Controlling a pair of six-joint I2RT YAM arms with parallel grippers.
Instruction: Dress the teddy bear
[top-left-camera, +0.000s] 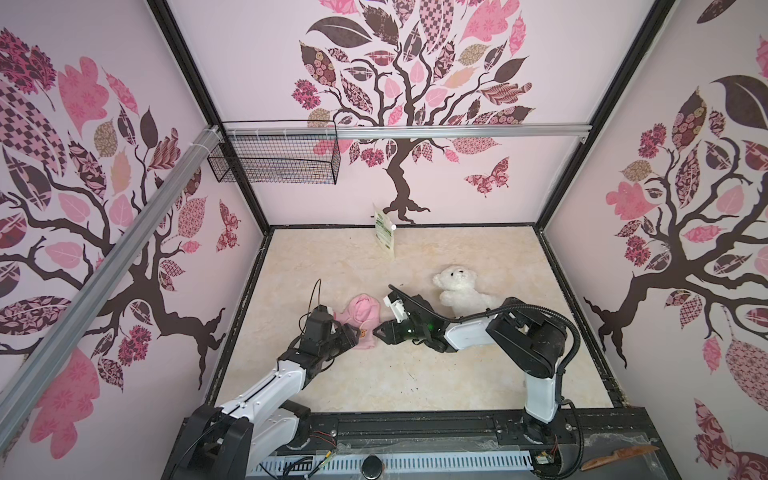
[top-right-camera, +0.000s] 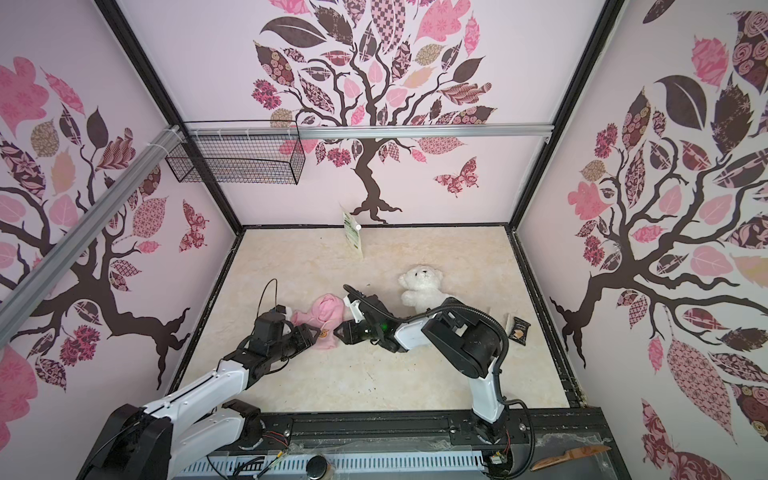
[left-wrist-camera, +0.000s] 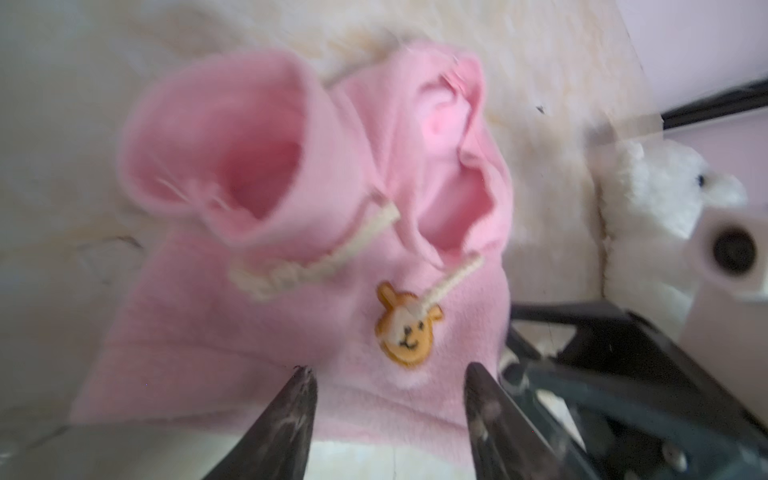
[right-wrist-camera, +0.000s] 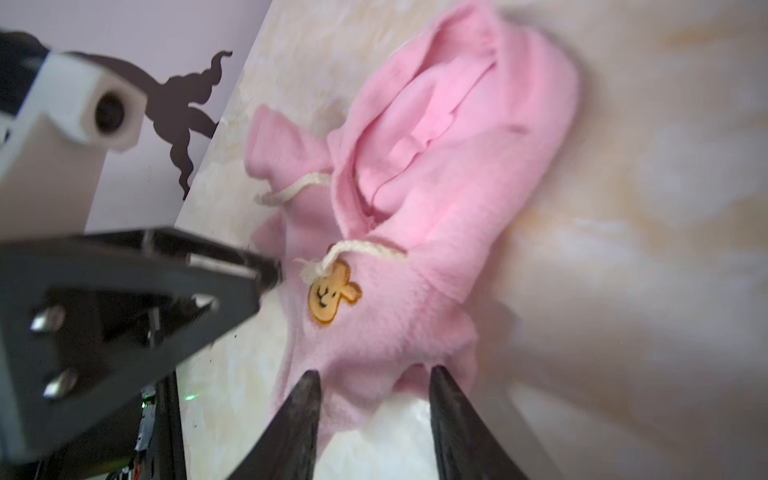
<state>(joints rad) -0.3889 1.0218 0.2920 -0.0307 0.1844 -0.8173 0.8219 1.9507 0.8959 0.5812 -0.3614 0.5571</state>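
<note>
The teddy bear (top-left-camera: 456, 286) (top-right-camera: 422, 284) is white and fluffy and lies at the middle right of the floor. My right arm hides its lower body. It also shows in the left wrist view, teddy bear (left-wrist-camera: 648, 199). A pink hooded top (top-left-camera: 362, 313) (top-right-camera: 326, 316) with a bear-face patch (left-wrist-camera: 405, 332) (right-wrist-camera: 330, 297) lies left of it. My left gripper (top-left-camera: 356, 332) (left-wrist-camera: 390, 374) is open, its fingers astride the top's hem. Facing it, my right gripper (top-left-camera: 375, 331) (right-wrist-camera: 374, 374) is partly open, with bunched hem fabric between its fingertips.
A black wire basket (top-left-camera: 274, 162) hangs on the back left rail. A printed card (top-left-camera: 384, 232) leans at the back wall. A dark packet (top-right-camera: 519, 330) lies right of my right arm. A wooden piece (top-left-camera: 619, 455) rests on the front ledge.
</note>
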